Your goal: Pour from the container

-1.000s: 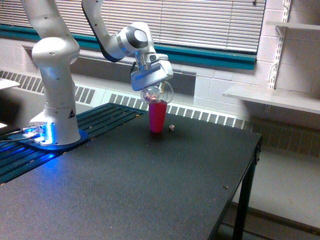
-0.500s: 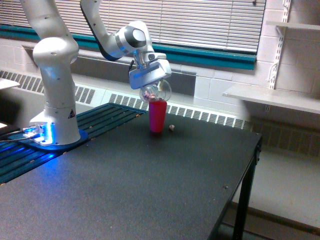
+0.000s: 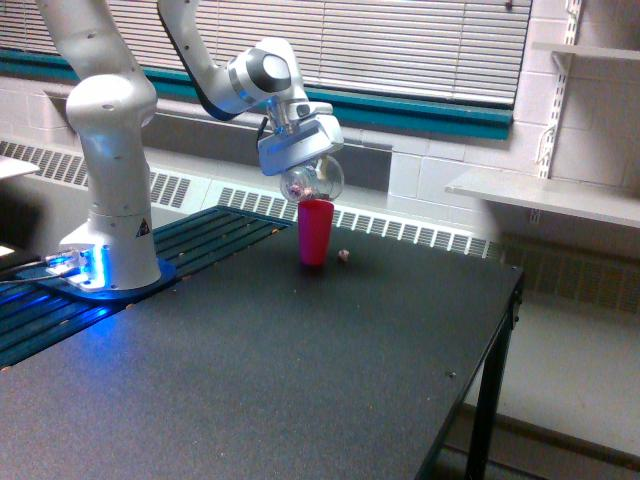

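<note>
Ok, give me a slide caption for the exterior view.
Panda hand tilts a clear container over a pink cup on the black table.

Claw (image 3: pixel 300 165) shifted container (image 3: pixel 311 181) slightly sideways, still at pink cup's rim.

Container (image 3: pixel 312 181): clear glossy plastic; pink cup (image 3: pixel 315 232): opaque smooth plastic; table (image 3: pixel 300 380): matt black, finely speckled; arm (image 3: pixel 110 140): glossy white casing

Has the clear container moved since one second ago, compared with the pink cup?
Yes. The container has shifted slightly sideways: it is still right at the rim of the pink cup, which stayed put.
</note>
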### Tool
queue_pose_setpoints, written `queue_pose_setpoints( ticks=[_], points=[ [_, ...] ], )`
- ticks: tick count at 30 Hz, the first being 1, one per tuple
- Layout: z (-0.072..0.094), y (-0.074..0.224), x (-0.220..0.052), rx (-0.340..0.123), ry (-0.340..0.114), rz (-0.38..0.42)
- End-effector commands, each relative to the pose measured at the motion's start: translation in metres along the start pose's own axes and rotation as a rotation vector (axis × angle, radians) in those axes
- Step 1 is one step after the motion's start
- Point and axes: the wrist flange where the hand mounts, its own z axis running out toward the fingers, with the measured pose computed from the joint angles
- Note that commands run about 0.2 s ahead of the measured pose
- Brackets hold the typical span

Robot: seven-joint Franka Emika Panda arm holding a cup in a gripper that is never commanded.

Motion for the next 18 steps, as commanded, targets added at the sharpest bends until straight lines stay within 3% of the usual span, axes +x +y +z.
queue_pose_setpoints(
  ticks=[1,18],
  points=[
    [0.005,-0.016,-0.026,0.005,0.002,-0.025],
    [0.009,-0.033,-0.039,-0.016,0.008,-0.07]
  ],
)
